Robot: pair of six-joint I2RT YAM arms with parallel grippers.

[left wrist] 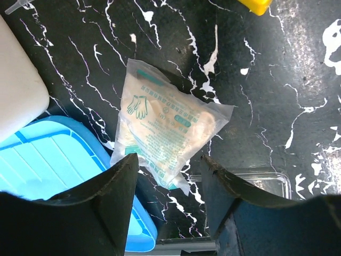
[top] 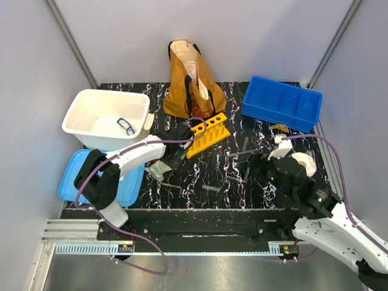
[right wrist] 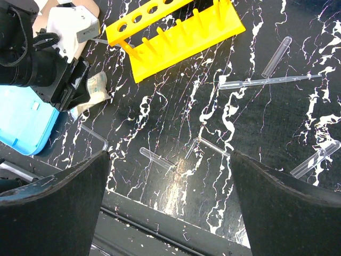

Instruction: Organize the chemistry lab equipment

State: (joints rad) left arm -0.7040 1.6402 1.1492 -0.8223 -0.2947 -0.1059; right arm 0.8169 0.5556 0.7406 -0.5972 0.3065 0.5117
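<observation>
The yellow test-tube rack point(top: 208, 133) stands upright on the black marbled table, also in the right wrist view point(right wrist: 176, 32). Clear tubes lie loose in front of it: one point(right wrist: 276, 56) at the right, a long thin pipette point(right wrist: 269, 81), and two short tubes point(right wrist: 160, 158) point(right wrist: 213, 146) near the front edge. My left gripper point(top: 168, 159) point(left wrist: 168, 165) is open, just above a sealed glove packet point(left wrist: 165, 125), with nothing held. My right gripper point(top: 260, 167) point(right wrist: 170, 154) is wide open and empty above the short tubes.
A white tub point(top: 106, 115) stands at the back left, with a light blue lid point(top: 130, 182) in front of it. A blue divided tray point(top: 282, 103) is at the back right and a mustard tote bag point(top: 191, 82) at the back centre. A clear bent tube point(left wrist: 250, 178) lies by the left gripper.
</observation>
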